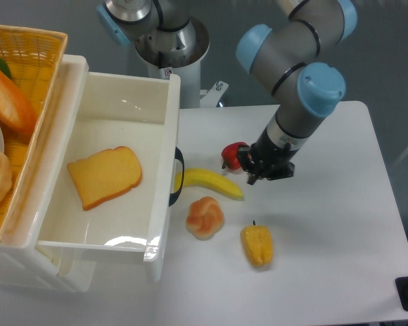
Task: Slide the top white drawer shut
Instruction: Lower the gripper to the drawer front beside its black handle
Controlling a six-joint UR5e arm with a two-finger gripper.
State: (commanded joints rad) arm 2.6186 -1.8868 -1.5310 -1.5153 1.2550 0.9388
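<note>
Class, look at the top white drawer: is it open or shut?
Open. The top white drawer is pulled out, its inside and a bread slice showing.

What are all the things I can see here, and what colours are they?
Drawer: one, white, pulled open at left, black handle in front.
Bread slice: one, tan, inside the drawer.
Basket: one, yellow, on top at far left, food inside.
Banana: one, yellow, on the table by the handle.
Red pepper: one, red, beside the gripper.
Bun: one, light brown, below the banana.
Yellow pepper: one, yellow, right of the bun.
Table: one, white.
Gripper: one, black, on a grey-and-blue arm.
</note>
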